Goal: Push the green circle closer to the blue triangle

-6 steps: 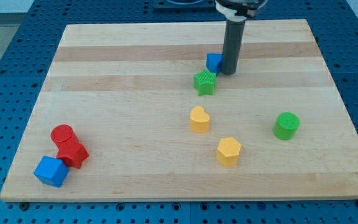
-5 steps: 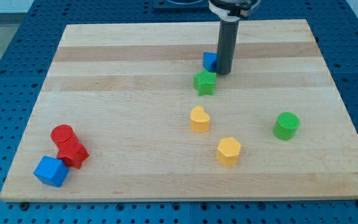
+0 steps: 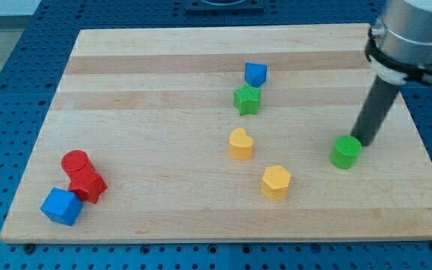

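The green circle [image 3: 345, 151] sits at the view's right on the wooden board [image 3: 148, 112]. The blue triangle [image 3: 255, 73] sits near the view's top centre, just above a green star [image 3: 247, 99]. My tip [image 3: 366, 140] rests on the board just right of and slightly above the green circle, touching or nearly touching its upper right edge. The rod leans up toward the view's upper right.
A yellow heart [image 3: 240, 143] and a yellow hexagon [image 3: 275, 181] lie between the circle and the board's middle. A red cylinder [image 3: 75, 163], a red block [image 3: 88, 184] and a blue cube [image 3: 61, 206] cluster at the lower left.
My tip has left the blue triangle's right side and moved to the view's lower right, beside the green circle. The blue triangle has shifted slightly left; the other blocks have not visibly moved.
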`<action>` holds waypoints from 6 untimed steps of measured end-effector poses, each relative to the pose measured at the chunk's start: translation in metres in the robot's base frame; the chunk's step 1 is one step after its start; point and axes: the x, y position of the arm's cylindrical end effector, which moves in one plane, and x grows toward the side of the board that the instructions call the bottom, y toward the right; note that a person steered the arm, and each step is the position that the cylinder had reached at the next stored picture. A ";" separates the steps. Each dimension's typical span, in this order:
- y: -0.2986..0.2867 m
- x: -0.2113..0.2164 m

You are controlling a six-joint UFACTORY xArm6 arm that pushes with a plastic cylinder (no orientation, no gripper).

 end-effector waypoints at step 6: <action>-0.017 0.032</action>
